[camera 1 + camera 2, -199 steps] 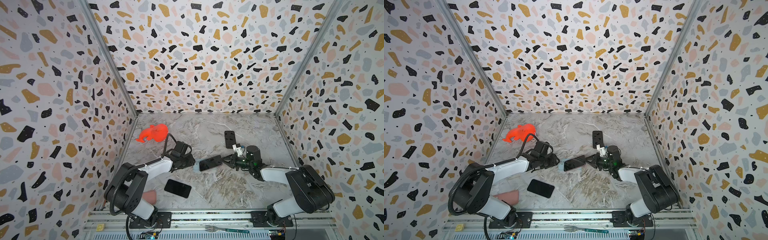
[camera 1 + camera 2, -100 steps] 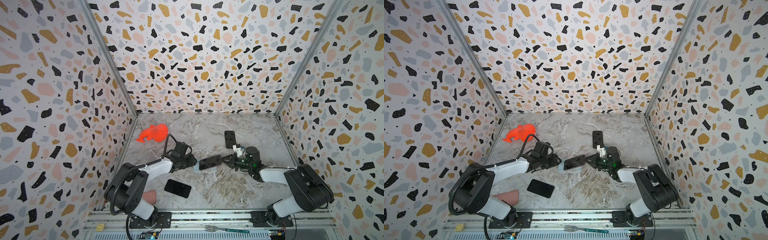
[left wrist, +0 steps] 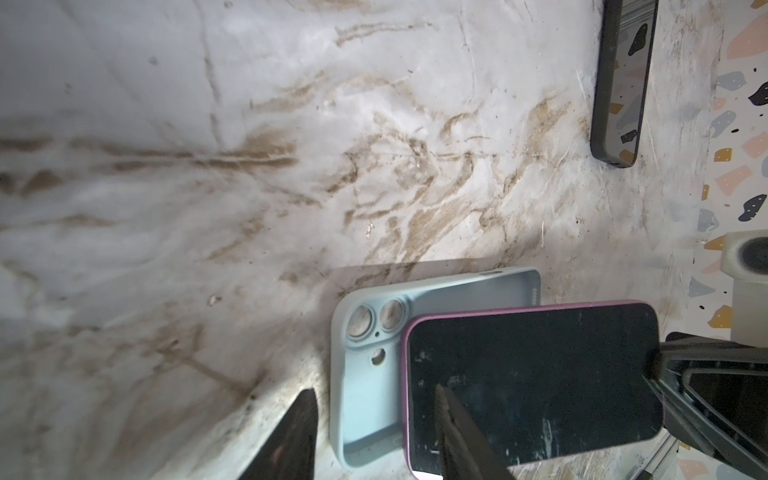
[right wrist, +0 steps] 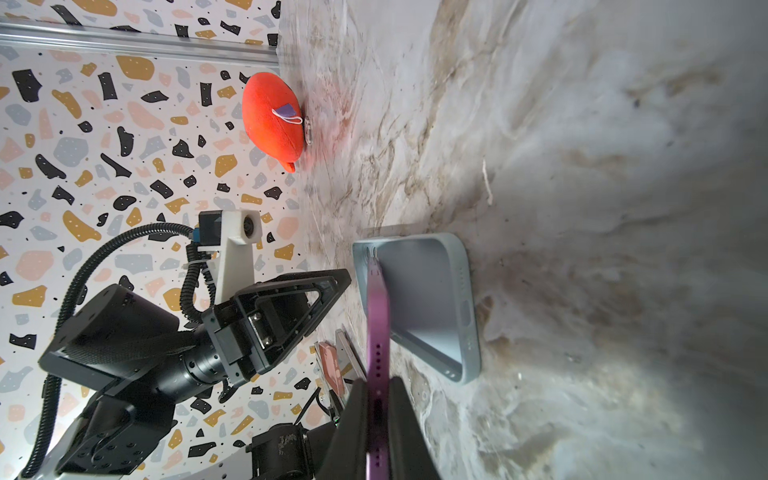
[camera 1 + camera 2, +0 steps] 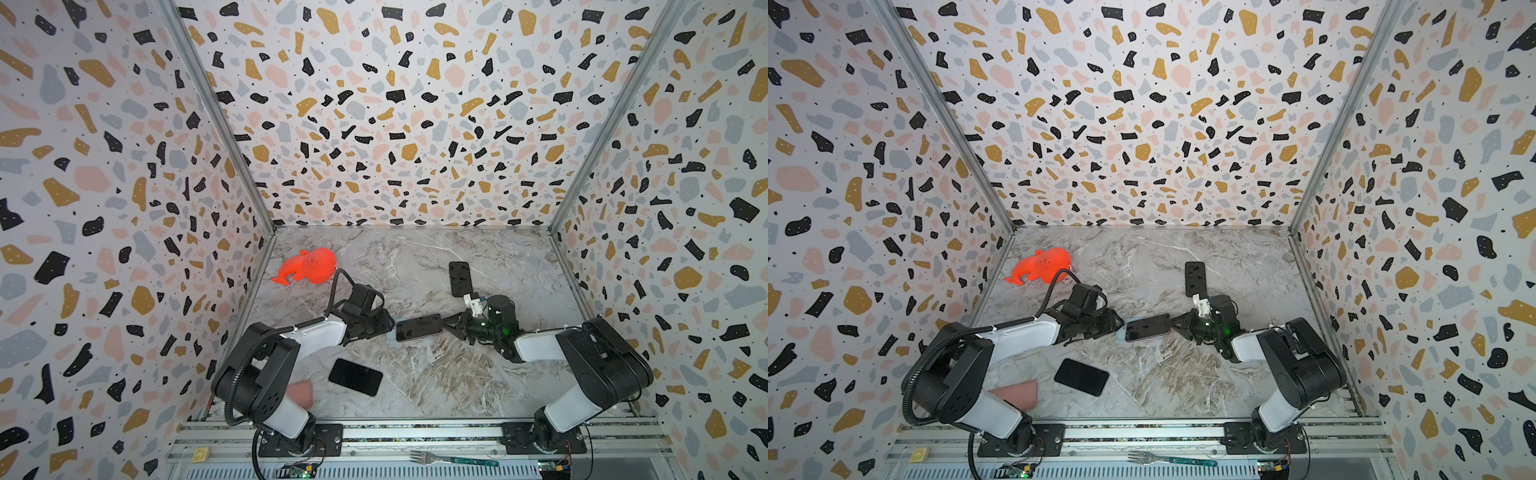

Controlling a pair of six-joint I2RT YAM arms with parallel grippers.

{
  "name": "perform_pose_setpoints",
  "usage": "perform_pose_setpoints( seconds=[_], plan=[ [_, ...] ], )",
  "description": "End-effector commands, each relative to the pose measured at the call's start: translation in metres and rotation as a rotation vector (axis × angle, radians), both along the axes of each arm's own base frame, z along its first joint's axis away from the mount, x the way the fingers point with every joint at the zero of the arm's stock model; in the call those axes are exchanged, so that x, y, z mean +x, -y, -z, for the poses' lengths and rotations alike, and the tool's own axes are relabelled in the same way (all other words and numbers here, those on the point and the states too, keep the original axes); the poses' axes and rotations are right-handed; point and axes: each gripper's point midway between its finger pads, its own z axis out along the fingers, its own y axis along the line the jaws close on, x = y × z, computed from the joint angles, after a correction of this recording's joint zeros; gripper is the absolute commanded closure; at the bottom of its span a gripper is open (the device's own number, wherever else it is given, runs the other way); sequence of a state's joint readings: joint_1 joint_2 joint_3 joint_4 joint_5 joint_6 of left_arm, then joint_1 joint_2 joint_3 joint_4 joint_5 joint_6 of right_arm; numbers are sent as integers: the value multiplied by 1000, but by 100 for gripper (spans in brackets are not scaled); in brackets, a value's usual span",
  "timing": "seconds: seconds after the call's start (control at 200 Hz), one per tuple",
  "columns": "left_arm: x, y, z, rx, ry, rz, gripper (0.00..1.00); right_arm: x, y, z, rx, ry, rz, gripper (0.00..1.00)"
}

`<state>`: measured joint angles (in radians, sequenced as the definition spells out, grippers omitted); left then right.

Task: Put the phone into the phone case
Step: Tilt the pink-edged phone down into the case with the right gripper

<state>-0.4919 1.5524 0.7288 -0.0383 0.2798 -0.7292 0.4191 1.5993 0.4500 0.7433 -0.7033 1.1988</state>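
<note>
Right gripper (image 5: 444, 328) is clamping the purple phone (image 5: 417, 327) by its end, holding it tilted over the blue case (image 3: 365, 374); left gripper (image 3: 374, 390) is straddling the case's edge, jaws apart, perhaps touching.

Phone (image 5: 1147, 327) held over blue case (image 5: 1121, 335), mid counter (image 5: 1183, 374).
Right gripper (image 5: 1174, 325) jaws pinch phone's right end; left gripper (image 5: 1115, 326) at case's left end. Also: near black phone (image 5: 1081, 377), far black phone (image 5: 1195, 278), orange toy (image 5: 1042, 264), pink case (image 5: 1017, 395), fork (image 5: 1171, 460) on front rail.

phone (image 3: 519, 374): glossy dark glass, smudged; shiny purple metallic rim
phone case (image 3: 361, 399): matt, smooth, rubbery-looking plastic
tabletop (image 3: 208, 166): smooth marble-look
</note>
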Motion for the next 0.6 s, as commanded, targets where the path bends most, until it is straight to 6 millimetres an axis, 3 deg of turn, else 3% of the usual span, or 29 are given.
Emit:
perform_pose_setpoints(
  seconds=[0.0,0.4,0.596],
  plan=[
    [0,1,5,-10,-5,4,53,12,-5,-14,11,69,-11,99],
    [2,3,5,-12,-5,11,53,21,-6,-12,1,91,-3,99],
    [5,5,6,-11,-5,12,54,23,-12,-36,56,177,-34,99]
  ],
)
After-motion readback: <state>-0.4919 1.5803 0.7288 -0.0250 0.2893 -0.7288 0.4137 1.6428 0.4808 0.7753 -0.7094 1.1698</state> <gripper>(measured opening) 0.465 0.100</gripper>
